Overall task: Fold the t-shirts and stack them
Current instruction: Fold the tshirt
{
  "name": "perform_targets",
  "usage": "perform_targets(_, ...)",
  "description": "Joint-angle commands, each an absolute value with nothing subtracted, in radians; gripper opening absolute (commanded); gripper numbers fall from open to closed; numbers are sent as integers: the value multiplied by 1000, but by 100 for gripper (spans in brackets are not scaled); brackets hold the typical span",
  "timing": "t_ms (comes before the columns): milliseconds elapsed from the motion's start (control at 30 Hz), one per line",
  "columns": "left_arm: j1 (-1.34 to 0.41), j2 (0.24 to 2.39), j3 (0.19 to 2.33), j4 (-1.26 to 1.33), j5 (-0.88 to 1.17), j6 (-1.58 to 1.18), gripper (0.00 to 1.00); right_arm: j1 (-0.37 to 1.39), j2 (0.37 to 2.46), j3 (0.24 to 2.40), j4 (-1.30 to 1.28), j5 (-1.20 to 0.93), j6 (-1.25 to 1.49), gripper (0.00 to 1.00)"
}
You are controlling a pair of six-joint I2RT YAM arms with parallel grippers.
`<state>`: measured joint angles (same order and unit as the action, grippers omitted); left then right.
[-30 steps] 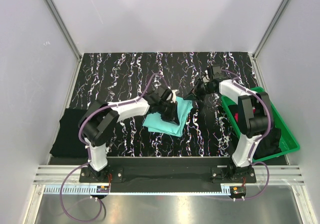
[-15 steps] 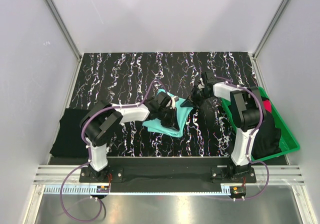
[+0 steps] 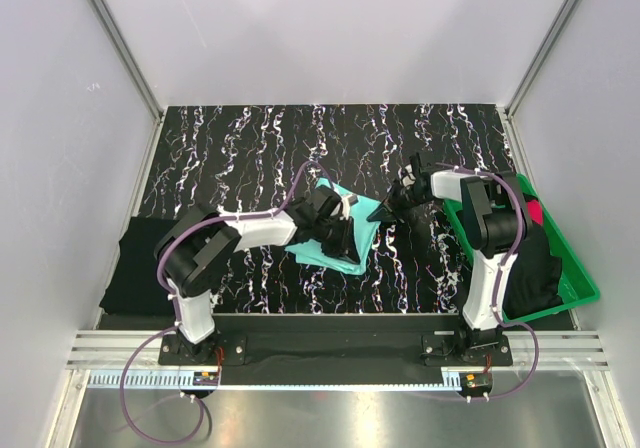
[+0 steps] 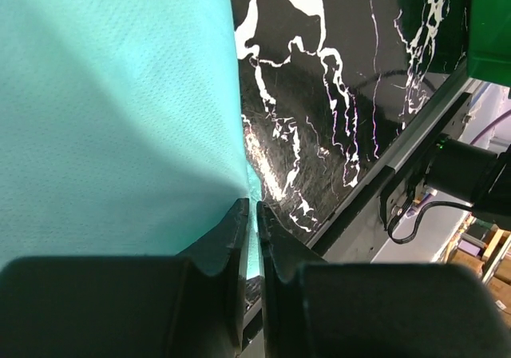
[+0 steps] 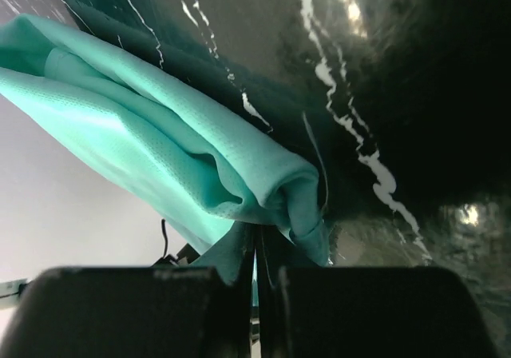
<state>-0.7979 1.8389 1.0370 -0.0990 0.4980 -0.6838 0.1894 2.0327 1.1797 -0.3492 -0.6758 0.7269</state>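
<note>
Black marbled mat covers the table, and the turquoise t-shirt lies partly folded near its middle, a little to the right. Both arms meet at this shirt. The left gripper is nipped onto a thin edge of the cloth at the shirt's near-right side, its jaws almost together with the fabric between them. The right gripper is clamped on a bunched corner at the shirt's right end, and the cloth is lifted off the mat there.

The biggest risk, as I judge it, is the whole fold coming undone. The two grips sit close together on one side, so a pull that is uneven in height or timing would drag the loose layers askew rather than turn them over cleanly. Next is slippage: each jaw holds only a narrow bite of soft cloth, and the left one in particular could lose its edge under tension. A smaller risk is the two wrists crowding each other, since they work near one another.

The green tray stands at the right edge of the mat. It holds a heap of black shirts filling most of it, with a red-pink shirt showing at its far end. Another black shirt lies outside any container, at the near-left edge of the mat
</note>
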Motion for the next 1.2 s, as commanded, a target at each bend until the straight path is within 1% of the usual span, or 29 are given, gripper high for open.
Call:
perform_targets(0,-802,1827,1005,-22,534,-684,13,181,2072,1210,-324,-660,689,2)
perform_targets(233,-830,1888,968,31,526,-686,11,173,2108,1242,-321,-666,696,2)
perform_targets(400,-845,1846,945,9,529,-677,12,152,2109,1264,-322,-676,698,2)
perform_targets(433,-844,1806,943,-27,519,-661,12,149,2105,1272,-322,-690,701,2)
perform_targets(467,-844,1774,946,-47,506,-649,16,149,2091,1275,-324,-695,703,2)
perform_targets(533,-824,1718,956,-116,482,-614,20,149,2069,1273,-324,-709,707,2)
perform_targets(567,-813,1662,957,-135,476,-604,23,150,2048,1272,-325,-716,709,3)
perform_targets(700,-703,1586,956,-179,498,-586,26,150,1987,1250,-330,-730,709,4)
perform_targets(733,-652,1586,960,-179,517,-572,26,150,1976,1240,-333,-732,709,5)
perform_targets(900,-526,1670,1006,-187,549,-506,24,150,1898,1216,-340,-719,721,7)
perform_targets(967,-457,1690,1035,-193,545,-500,23,150,1861,1206,-366,-689,713,7)
perform_targets(1033,-387,1706,1061,-201,543,-497,25,152,1842,1201,-434,-626,677,8)
perform_targets(1100,-335,1713,1078,-245,513,-489,31,150,1815,1193,-477,-565,628,9)
perform_targets(1167,-308,1721,1086,-270,473,-488,32,150,1798,1172,-511,-485,604,9)
